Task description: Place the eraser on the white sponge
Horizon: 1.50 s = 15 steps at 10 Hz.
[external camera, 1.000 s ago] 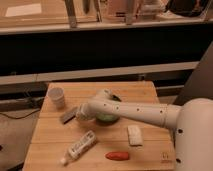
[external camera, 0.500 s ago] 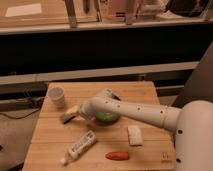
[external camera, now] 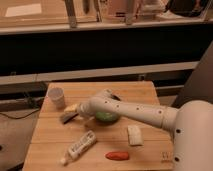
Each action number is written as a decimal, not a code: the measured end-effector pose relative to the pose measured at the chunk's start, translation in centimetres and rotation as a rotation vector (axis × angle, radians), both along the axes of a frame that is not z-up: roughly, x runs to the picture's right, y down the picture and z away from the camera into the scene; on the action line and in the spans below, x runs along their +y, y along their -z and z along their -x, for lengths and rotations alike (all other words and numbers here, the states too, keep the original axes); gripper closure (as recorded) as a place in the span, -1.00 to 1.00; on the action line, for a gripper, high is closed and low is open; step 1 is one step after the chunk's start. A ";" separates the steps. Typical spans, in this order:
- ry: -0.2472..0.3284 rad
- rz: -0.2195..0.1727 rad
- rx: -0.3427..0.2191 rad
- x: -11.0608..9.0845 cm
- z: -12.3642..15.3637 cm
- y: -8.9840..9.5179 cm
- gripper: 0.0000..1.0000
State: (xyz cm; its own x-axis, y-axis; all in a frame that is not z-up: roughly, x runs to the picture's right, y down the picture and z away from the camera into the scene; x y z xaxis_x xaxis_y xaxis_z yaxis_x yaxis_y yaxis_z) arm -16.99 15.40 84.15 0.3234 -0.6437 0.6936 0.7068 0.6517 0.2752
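Now claw (external camera: pixel 73 110) closer, over eraser (external camera: pixel 66 118)

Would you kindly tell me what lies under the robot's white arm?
A green round object shows partly below the arm, which hides the rest. The gripper sits left of it, at the eraser.

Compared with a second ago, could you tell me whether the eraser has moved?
No. The eraser lies at the same spot on the table, just below the white cup in the view. The gripper is right beside the eraser, at its upper right.
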 end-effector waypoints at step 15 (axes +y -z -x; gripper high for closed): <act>-0.314 0.417 0.349 -2.7 3.6 -0.6 -0.60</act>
State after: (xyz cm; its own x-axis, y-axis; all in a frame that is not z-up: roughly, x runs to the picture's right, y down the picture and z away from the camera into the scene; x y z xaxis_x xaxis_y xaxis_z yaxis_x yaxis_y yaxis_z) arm -20.60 12.68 84.77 0.7058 -0.1791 0.6854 0.4667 0.8454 -0.2597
